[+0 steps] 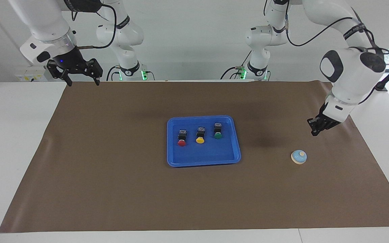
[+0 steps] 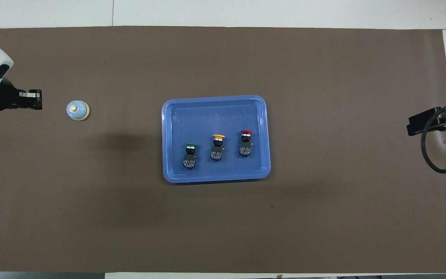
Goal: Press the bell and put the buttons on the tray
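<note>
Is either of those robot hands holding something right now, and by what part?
Nothing is held. The left gripper hangs bare above the mat near the bell; the right gripper waits open at the table's edge.

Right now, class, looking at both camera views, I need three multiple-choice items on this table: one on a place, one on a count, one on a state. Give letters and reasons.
1. Where is the bell?
A. on the tray
B. on the brown mat
C. held

2. How many buttons lie in the tray?
A. one
B. two
C. three

3. What touches the bell?
A. the left end effector
B. the right end effector
C. neither

Answers:
1 B: it stands on the brown mat, apart from the tray.
2 C: red, yellow and green caps show.
3 C: the left end effector is raised; the right end effector waits.
</note>
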Action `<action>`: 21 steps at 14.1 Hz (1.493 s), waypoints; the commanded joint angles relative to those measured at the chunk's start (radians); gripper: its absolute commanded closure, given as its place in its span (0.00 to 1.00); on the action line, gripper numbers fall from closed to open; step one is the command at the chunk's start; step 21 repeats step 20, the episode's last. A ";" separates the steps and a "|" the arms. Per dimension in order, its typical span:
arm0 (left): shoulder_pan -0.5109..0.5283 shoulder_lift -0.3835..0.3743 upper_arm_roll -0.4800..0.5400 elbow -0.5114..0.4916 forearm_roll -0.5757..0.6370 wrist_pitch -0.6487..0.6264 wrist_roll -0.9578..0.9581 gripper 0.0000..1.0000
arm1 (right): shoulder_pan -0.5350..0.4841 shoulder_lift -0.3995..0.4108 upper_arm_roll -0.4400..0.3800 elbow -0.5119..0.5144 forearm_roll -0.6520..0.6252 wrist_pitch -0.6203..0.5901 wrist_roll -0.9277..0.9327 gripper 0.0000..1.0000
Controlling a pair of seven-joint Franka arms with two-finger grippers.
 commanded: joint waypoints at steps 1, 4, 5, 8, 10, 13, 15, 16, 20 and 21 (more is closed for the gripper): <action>-0.009 -0.129 0.000 -0.023 -0.010 -0.112 0.010 0.69 | -0.012 -0.026 0.005 -0.031 0.000 0.008 -0.019 0.00; -0.012 -0.189 -0.006 -0.024 -0.016 -0.201 -0.002 0.00 | -0.012 -0.026 0.005 -0.031 0.000 0.008 -0.019 0.00; -0.012 -0.192 -0.014 -0.020 -0.016 -0.218 -0.002 0.00 | -0.012 -0.026 0.005 -0.031 0.000 0.010 -0.019 0.00; -0.012 -0.170 -0.025 0.054 -0.016 -0.286 -0.001 0.00 | -0.012 -0.026 0.005 -0.031 0.000 0.008 -0.019 0.00; -0.021 -0.147 -0.025 0.081 -0.019 -0.320 0.001 0.00 | -0.012 -0.026 0.005 -0.031 0.000 0.008 -0.019 0.00; -0.033 -0.144 -0.025 0.078 -0.022 -0.320 0.005 0.00 | -0.012 -0.026 0.005 -0.031 0.000 0.008 -0.019 0.00; -0.041 -0.144 -0.025 0.075 -0.024 -0.323 0.007 0.00 | -0.012 -0.026 0.005 -0.031 0.000 0.008 -0.019 0.00; -0.041 -0.144 -0.025 0.075 -0.024 -0.323 0.007 0.00 | -0.012 -0.026 0.005 -0.031 0.000 0.008 -0.019 0.00; -0.042 -0.146 -0.025 0.077 -0.024 -0.323 0.011 0.00 | -0.012 -0.026 0.005 -0.031 0.000 0.008 -0.019 0.00; -0.042 -0.146 -0.025 0.077 -0.024 -0.323 0.011 0.00 | -0.012 -0.026 0.005 -0.031 0.000 0.008 -0.019 0.00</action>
